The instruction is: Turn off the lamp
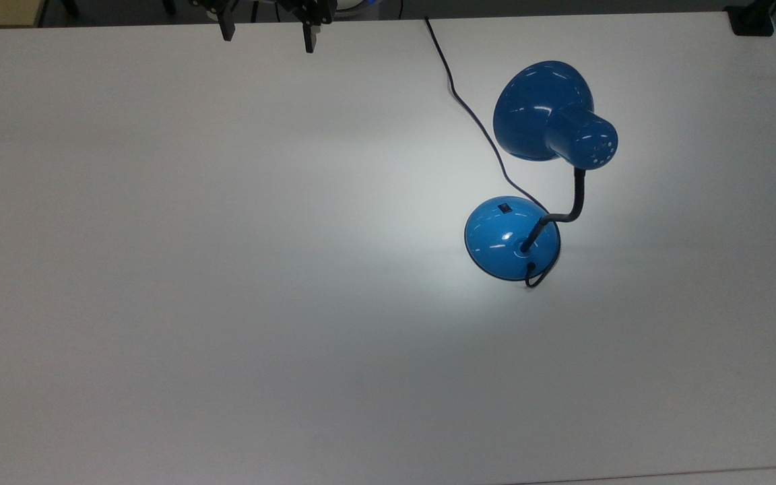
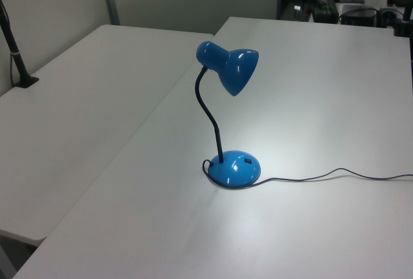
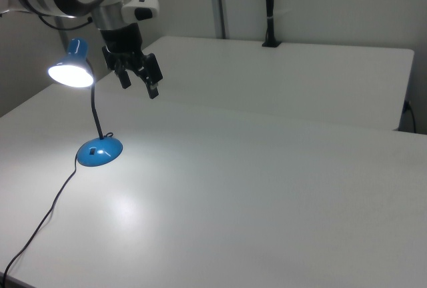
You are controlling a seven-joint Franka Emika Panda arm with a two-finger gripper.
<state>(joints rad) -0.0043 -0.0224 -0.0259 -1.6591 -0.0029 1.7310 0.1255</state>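
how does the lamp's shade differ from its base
The shade is bell-shaped and held up in the air on the black neck, while the base is a low round dome resting flat on the table. The shade's mouth glows with light in the right view; the base gives no light but carries a small black switch. Both are glossy blue.

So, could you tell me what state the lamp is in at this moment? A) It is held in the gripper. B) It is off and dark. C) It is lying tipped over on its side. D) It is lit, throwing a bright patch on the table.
D: in the right view the lamp has a glowing shade, and a bright patch lies on the table around its base, with the gripper apart from it.
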